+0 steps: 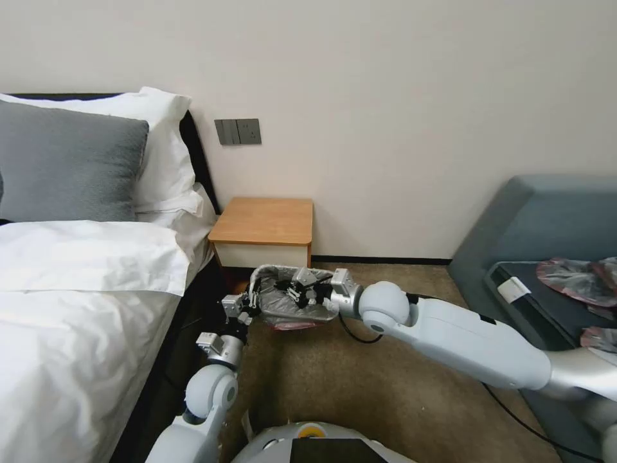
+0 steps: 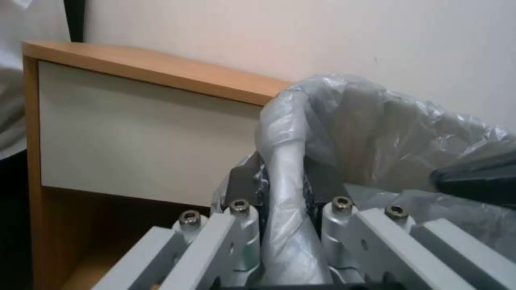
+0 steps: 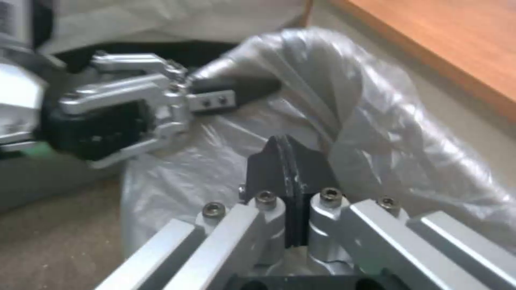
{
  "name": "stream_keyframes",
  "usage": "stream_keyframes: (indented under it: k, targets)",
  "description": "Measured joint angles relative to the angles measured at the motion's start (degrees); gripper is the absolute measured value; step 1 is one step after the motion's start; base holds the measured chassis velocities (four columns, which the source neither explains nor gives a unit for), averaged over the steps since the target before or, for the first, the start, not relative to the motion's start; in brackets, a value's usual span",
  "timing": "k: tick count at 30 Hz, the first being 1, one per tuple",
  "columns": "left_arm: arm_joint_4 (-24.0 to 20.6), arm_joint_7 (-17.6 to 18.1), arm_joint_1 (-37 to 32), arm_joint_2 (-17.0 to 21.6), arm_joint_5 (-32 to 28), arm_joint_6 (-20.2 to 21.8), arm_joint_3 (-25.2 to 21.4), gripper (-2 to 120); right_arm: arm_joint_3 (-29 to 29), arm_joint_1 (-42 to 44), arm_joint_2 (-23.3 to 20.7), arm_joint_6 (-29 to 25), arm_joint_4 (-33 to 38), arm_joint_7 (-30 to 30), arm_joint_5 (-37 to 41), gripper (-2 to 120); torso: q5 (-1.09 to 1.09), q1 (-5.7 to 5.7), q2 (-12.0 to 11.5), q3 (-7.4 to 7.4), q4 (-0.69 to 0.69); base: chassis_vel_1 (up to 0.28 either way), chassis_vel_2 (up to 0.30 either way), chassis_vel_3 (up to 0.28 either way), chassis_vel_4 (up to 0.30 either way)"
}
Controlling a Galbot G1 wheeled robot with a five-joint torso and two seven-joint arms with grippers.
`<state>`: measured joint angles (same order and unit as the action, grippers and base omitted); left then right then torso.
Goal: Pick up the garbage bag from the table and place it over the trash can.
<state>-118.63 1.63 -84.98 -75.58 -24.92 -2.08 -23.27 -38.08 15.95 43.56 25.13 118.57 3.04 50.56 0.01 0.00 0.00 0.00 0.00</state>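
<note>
The bag (image 1: 297, 307) is gripped at its left edge by the left gripper (image 1: 252, 301); the right gripper (image 1: 297, 292), fingers together, is empty inside the open bag.

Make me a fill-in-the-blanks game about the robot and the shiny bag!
1. The left gripper is shut on the garbage ____.
2. The table has a light-brown top and a ____ drawer front.
3. The garbage bag is held in front of the table by ____ gripper.
4. The right gripper has its fingers ____.

Missing words: bag; white; one; shut
</note>
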Motion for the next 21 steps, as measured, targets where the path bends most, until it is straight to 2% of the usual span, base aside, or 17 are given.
stream_keyframes:
  k: [4,8,11,13,21]
  targets:
    - [-0.4,-0.3,-0.3,0.0,0.0,-0.2,-0.2,9,-1.4,-1.2,0.7,2.5,0.0,3.7,2.8,0,-0.01,0.0,0.0,0.0,0.0,0.0,0.0,0.0,0.0]
    - [-0.9,-1.0,-0.5,0.2,-0.3,-0.6,-0.6,9,-2.5,-2.0,2.2,4.7,-0.1,11.9,8.7,0,-0.01,0.0,0.0,0.0,0.0,0.0,0.0,0.0,0.0]
    - [-0.9,-1.4,-0.5,0.4,-0.2,-1.1,-0.6,9,-2.6,-2.2,2.9,5.7,-0.2,14.5,10.9,0,-0.01,0.0,0.0,0.0,0.0,0.0,0.0,0.0,0.0]
    - [-1.1,-1.8,-0.4,0.5,-0.1,-1.6,-0.6,9,-3.2,-2.7,4.3,7.1,-0.6,18.6,12.6,0,-0.01,0.0,0.0,0.0,0.0,0.0,0.0,0.0,0.0]
    - [-1.4,-3.8,-0.2,1.0,2.6,-2.7,-0.6,9,-4.9,-3.8,6.6,9.4,-0.9,26.1,16.5,0,-0.01,-0.01,0.0,0.0,0.0,0.0,0.0,0.0,0.0]
